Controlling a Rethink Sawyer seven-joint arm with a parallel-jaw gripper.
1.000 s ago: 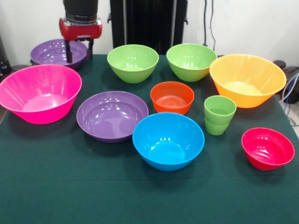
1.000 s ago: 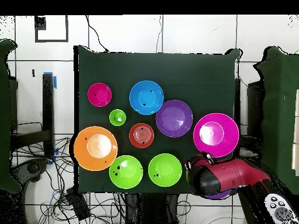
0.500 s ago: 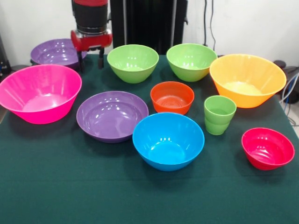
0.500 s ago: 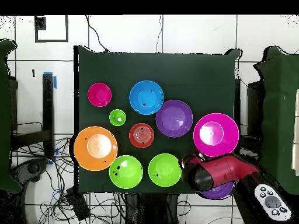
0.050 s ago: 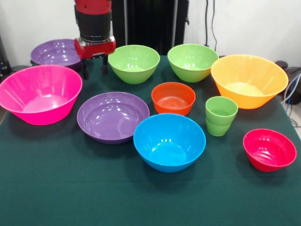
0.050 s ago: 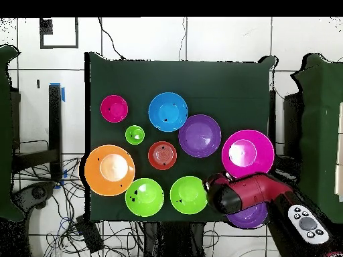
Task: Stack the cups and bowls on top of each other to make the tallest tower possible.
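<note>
Bowls point(image 5: 169, 141), glossy round plastic; lime cups point(image 5: 220, 116) seemingly nested, tapering.

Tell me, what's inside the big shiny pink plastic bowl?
Nothing. The big shiny pink plastic bowl is empty in both views; only its glossy bottom shows. What lies beneath it is hidden.

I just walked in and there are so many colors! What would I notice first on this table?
Probably the big hot-pink bowl at the left edge in the front view, and the big yellow-orange bowl far across at the right. Between them sit smaller bowls, with a bright blue bowl nearest the camera. The red and black gripper hangs at the back, beside a purple bowl.
</note>
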